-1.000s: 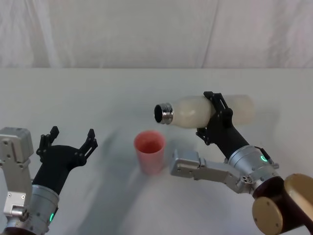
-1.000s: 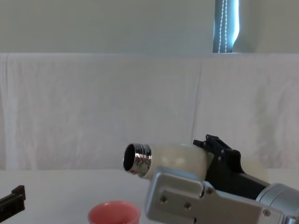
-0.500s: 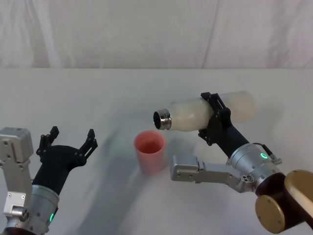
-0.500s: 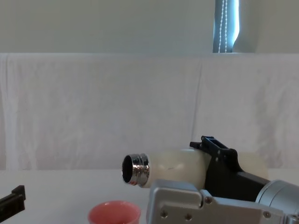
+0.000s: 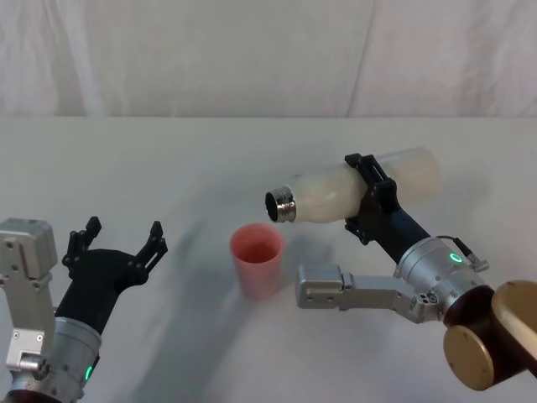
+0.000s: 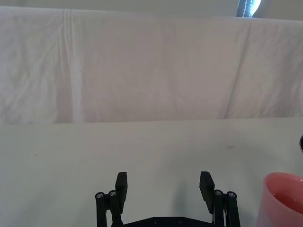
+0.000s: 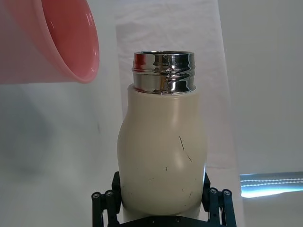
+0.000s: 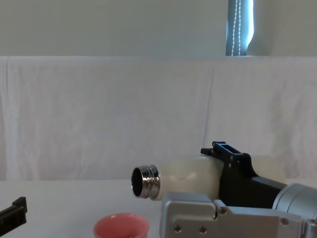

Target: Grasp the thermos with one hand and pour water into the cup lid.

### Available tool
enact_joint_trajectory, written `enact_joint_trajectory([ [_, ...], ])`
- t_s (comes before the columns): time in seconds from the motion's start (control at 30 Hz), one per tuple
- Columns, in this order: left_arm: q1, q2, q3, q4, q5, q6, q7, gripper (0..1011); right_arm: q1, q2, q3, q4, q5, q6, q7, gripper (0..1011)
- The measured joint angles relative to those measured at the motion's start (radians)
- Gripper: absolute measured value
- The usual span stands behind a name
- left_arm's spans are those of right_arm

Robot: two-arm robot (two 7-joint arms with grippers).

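- Right gripper [image 5: 369, 195]: clamped around the middle of the thermos [image 5: 336, 193], black fingers on opposite sides of the cream-white body. It is raised above the table [image 5: 168, 159], to the right of the cup lid [image 5: 257, 259].
- Thermos: held lying nearly level in the air. Its shiny threaded steel neck [image 5: 281, 206] points toward the robot's left and dips slightly. In the head view the open mouth sits just above and to the right of the cup lid's rim. In the chest view the neck [image 8: 146, 182] is above and right of the pink rim [image 8: 121, 224], clear of it.
- Right wrist view: the thermos [image 7: 162, 161] fills the centre between the gripper's fingers [image 7: 105, 202], steel mouth farthest from the camera. The pink cup lid [image 7: 57, 40] lies close beside the mouth, not touching it.
- Cup lid: standing upright on the white table near its centre. No stream of water can be made out between mouth and cup.
- Left gripper [image 5: 117, 243]: spread wide and gripping nothing, low over the table at the robot's left, well apart from the cup lid. The left wrist view shows its two fingertips [image 6: 121, 181] parted, with the cup lid [image 6: 283, 198] off to one side.
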Motion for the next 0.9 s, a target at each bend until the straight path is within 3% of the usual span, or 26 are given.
enact_joint_trajectory([
  [0.9, 0.0, 0.0, 0.0, 0.0, 0.0, 0.0, 0.0, 1001, 0.037, 0.032, -0.045, 0.003, -0.07, 0.019, 0.016, 956],
])
